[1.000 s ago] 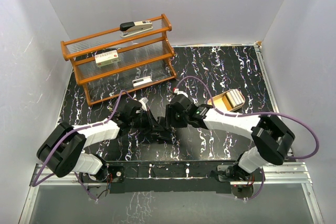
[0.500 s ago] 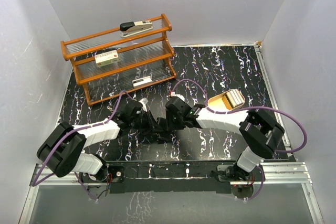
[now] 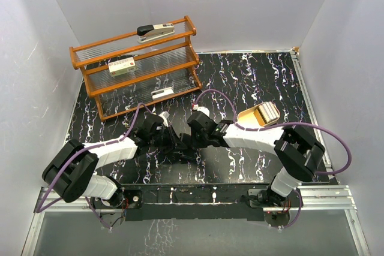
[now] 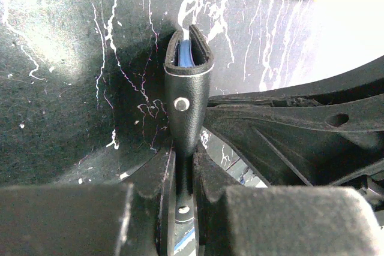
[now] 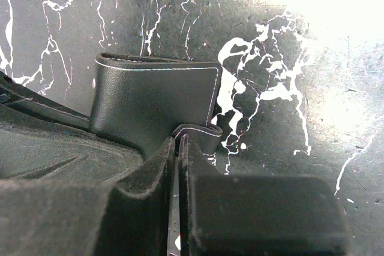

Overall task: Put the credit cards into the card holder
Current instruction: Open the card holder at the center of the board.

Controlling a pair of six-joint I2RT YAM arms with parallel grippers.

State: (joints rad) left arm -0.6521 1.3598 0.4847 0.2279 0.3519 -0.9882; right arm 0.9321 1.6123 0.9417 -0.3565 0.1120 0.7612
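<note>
The card holder (image 4: 188, 97) sits mid-frame in the overhead view, just above the marbled table (image 3: 252, 76), with blue showing in its slit. The left gripper (image 4: 183, 172) clamps its snap end. The right gripper (image 5: 179, 148) pinches its small flap. A tan tray (image 3: 259, 115) lies to the right.

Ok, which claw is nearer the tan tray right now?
Right, narrowly. Both grip the card holder mid-table: the right claw on the side facing the tray, the left claw on the far side.

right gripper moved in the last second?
Yes: the right gripper, shut on the card holder, has shifted slightly down, toward the table.
</note>
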